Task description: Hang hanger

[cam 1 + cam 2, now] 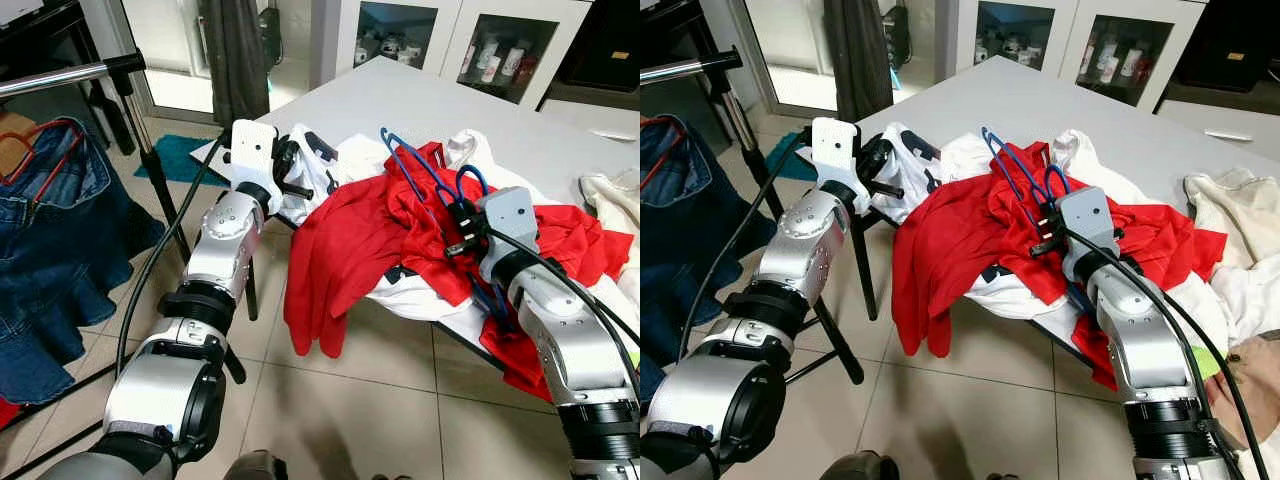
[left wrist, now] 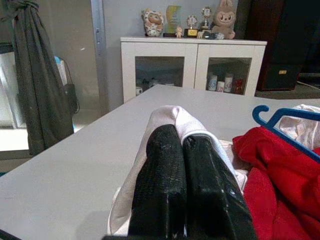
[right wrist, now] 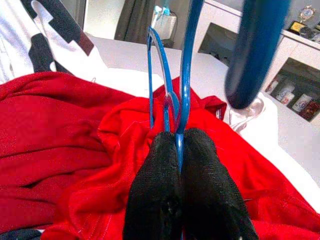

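Tabletop (image 1: 420, 100) carries the clothes pile; red shirt (image 1: 350, 240) drapes over its edge. Blue hanger (image 3: 182, 75) sits in the shirt, wire pinched by your right end effector (image 3: 179, 150), prob. for lifting. Left end effector (image 2: 182, 150): fingers pressed together, gripping the white garment (image 2: 172, 117).

The blue wire hanger (image 1: 425, 175) lies tilted on top of the red garment (image 1: 360, 235) heaped at the grey table's (image 1: 420, 105) near edge, its hook rising toward the far side above the cloth.
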Robot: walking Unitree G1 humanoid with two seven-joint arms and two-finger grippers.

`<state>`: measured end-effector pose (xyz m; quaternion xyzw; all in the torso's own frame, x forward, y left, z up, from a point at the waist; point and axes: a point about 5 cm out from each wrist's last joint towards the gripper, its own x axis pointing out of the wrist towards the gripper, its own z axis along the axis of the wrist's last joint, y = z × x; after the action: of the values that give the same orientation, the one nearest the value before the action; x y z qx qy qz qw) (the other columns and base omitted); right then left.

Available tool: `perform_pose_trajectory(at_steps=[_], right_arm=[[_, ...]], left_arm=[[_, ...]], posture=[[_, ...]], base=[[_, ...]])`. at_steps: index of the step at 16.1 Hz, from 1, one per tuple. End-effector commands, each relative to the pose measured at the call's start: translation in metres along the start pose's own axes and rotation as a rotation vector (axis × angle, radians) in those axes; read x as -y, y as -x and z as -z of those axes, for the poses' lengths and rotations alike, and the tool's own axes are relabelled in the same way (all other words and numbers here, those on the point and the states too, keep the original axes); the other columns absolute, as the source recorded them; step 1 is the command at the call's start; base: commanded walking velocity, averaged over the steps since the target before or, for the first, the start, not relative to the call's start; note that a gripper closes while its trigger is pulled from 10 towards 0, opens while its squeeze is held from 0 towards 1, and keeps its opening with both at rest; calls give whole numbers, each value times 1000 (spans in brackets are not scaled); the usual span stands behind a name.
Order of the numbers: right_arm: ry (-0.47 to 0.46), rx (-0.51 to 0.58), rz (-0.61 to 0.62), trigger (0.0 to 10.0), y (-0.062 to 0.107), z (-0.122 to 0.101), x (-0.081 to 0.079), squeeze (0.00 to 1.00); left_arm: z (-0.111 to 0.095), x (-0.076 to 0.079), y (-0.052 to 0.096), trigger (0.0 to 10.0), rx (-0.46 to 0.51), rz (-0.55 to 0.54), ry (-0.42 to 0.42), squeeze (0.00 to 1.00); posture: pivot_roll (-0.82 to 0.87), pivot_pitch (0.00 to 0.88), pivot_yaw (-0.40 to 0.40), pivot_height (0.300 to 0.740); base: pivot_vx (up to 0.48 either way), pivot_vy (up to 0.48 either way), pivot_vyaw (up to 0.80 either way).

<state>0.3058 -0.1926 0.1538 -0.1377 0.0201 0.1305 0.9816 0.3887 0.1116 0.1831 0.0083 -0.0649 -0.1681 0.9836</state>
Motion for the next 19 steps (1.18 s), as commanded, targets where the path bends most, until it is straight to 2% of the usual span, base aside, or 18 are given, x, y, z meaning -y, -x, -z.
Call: perform_pose_trajectory(at_steps=[1, 10, 14, 19], right_arm=[[-13, -15, 35, 10000, 2, 5, 6, 0], [-3, -28, 2, 10000, 4, 7, 1, 0], [1, -14, -108, 10000, 7, 3, -11, 0], [1, 22, -265, 10000, 15, -4, -31, 0]], left_arm=[[-3, 5, -1, 10000, 9, 22, -7, 0], [-5, 8, -3, 10000, 12, 31, -2, 0], [-9, 5, -5, 10000, 24, 28, -7, 0], [-29, 0, -12, 10000, 71, 61, -63, 0]], posture=[[91, 11, 27, 740], [89, 14, 27, 740], [64, 5, 32, 740], [53, 0, 44, 740]], base=[[0, 0, 0], [0, 0, 0], [0, 0, 0], [0, 0, 0]])
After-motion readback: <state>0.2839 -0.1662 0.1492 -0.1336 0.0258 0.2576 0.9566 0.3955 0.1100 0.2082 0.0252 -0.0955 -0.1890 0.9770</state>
